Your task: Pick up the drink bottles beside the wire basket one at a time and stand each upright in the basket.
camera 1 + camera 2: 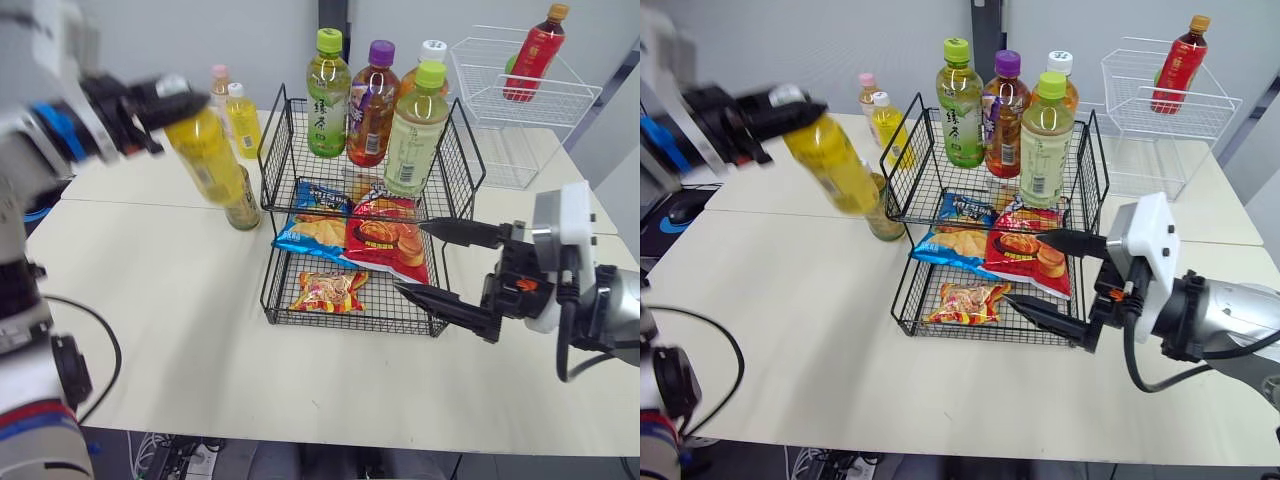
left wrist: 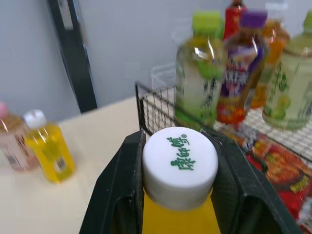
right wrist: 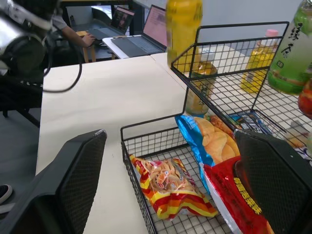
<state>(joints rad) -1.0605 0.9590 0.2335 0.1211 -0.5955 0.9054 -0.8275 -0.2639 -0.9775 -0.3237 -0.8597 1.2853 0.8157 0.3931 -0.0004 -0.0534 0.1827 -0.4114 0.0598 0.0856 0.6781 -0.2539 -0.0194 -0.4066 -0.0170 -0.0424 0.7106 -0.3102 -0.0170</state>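
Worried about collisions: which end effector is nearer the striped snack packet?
Right. Right end effector: open, beside the snack packet. Left end effector: holding a yellow bottle, left of the basket.

Upper tier [image 1: 275, 150]: four bottles [image 1: 328, 95] standing.
Lower tier [image 1: 400, 318]: snack bags [image 1: 385, 238].
Counter [image 1: 200, 330], left of basket [image 1: 462, 170]: three bottles [image 1: 243, 122].
Right, behind: rack [image 1: 480, 90] holding one bottle [image 1: 535, 55].

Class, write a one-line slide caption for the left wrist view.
Left claw shut on a white-capped yellow bottle, with other bottles standing upright in the wire basket beyond.
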